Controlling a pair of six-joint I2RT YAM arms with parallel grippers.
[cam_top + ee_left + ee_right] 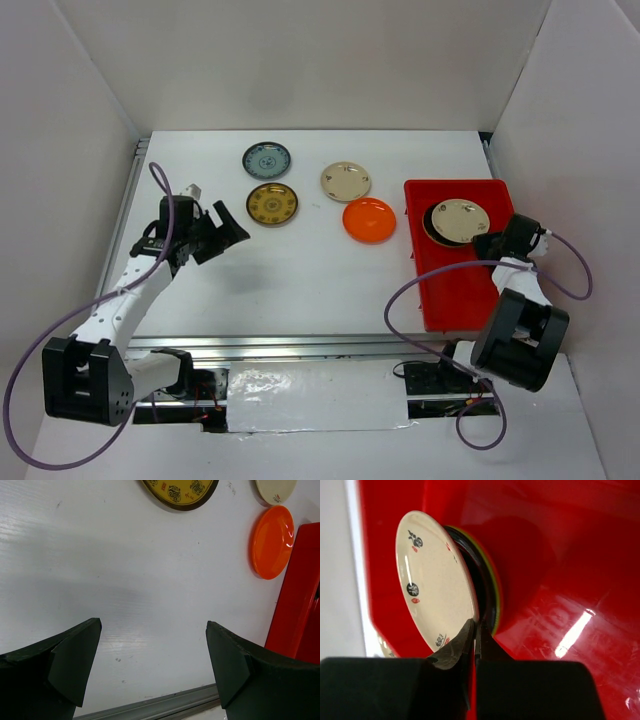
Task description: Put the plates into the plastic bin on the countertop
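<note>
while your right gripper [474, 636] pinches the cream round motif plate [432, 580] by its rim inside the bright red rectangular plastic bin [560, 555], left gripper [153, 625], jaws spread, sits nearer the brown-and-gold patterned plate [272, 204] left of that bin.

Six plates: teal [267, 159], brown-gold [272, 204], cream [346, 181], orange [369, 220] loose; second cream [460, 220], green-rimmed black [483, 580] stacked. One red bin [470, 290].
</note>
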